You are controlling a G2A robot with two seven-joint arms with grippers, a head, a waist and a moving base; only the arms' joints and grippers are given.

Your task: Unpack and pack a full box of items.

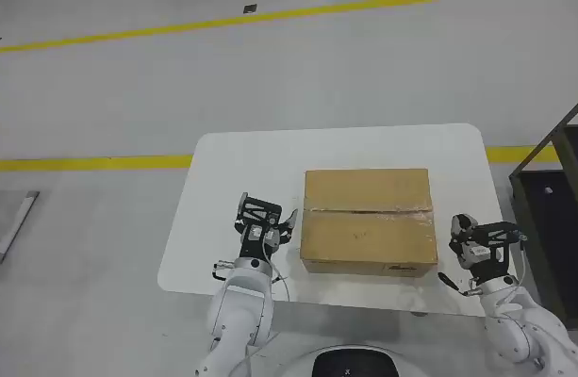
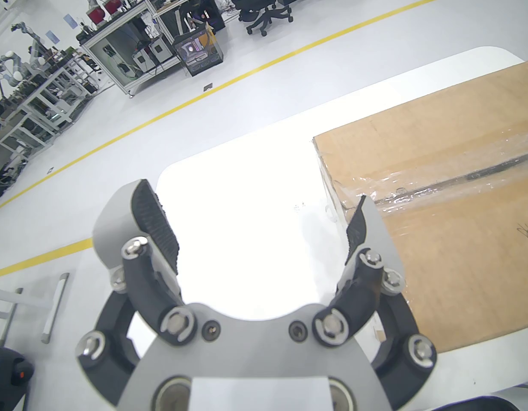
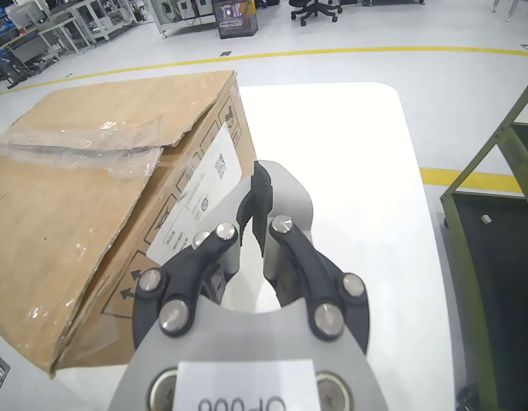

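Cardboard box sits on the white table, right of centre. Flaps are down, with clear tape along the seam. Left gripper hovers just beside the box's left end, fingers spread wide, nothing in them. Right gripper is just off the labelled right end — fingers pressed together, empty.

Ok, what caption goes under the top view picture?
Cardboard box, flaps down, on the white table between the open left gripper and the shut right gripper.
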